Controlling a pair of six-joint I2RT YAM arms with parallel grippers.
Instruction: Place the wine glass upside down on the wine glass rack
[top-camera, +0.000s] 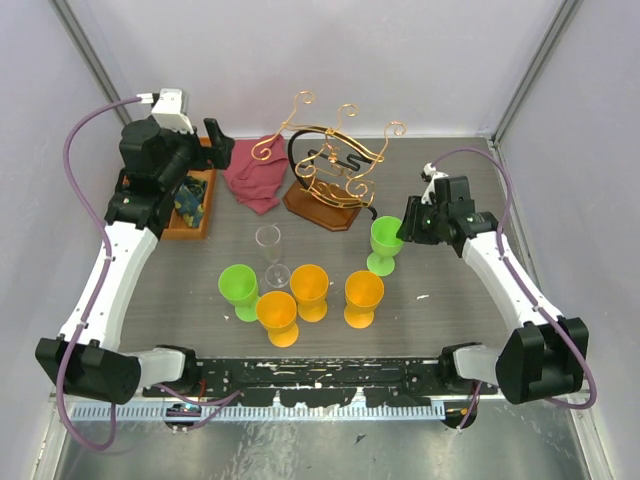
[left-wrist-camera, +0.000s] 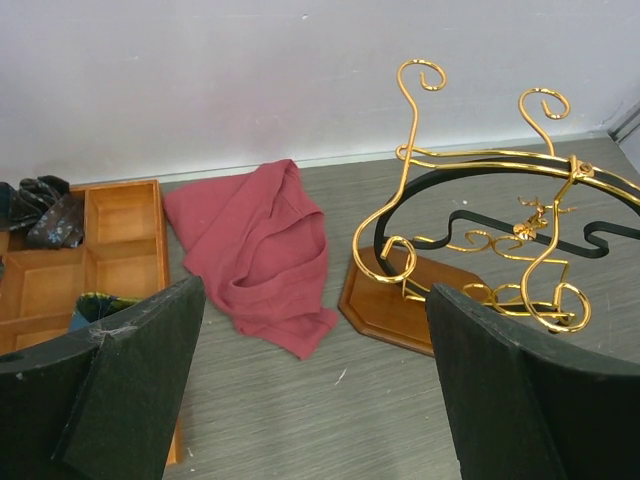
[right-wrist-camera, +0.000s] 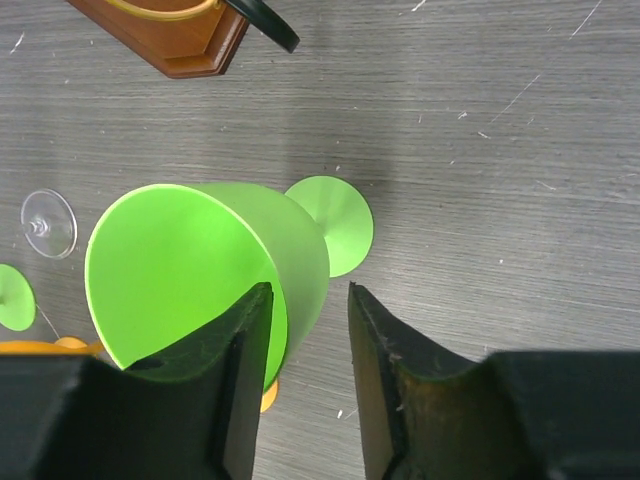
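Note:
The wine glass rack (top-camera: 335, 165), gold wire scrolls on a brown wooden base, stands at the back centre; it also shows at the right of the left wrist view (left-wrist-camera: 480, 230). A clear wine glass (top-camera: 270, 255) stands upright in front of it; only its foot (right-wrist-camera: 48, 223) shows in the right wrist view. A green goblet (top-camera: 384, 243) stands upright right of the rack. My right gripper (right-wrist-camera: 307, 292) is open and straddles the goblet's (right-wrist-camera: 200, 270) rim, one finger inside the cup, the other outside and apart from the wall. My left gripper (left-wrist-camera: 315, 300) is open, empty and raised at the back left.
A red cloth (top-camera: 258, 175) lies left of the rack. An orange-brown compartmented tray (top-camera: 190, 230) sits at the back left under my left arm. Another green goblet (top-camera: 238, 288) and three orange goblets (top-camera: 310, 290) stand in front of the clear glass.

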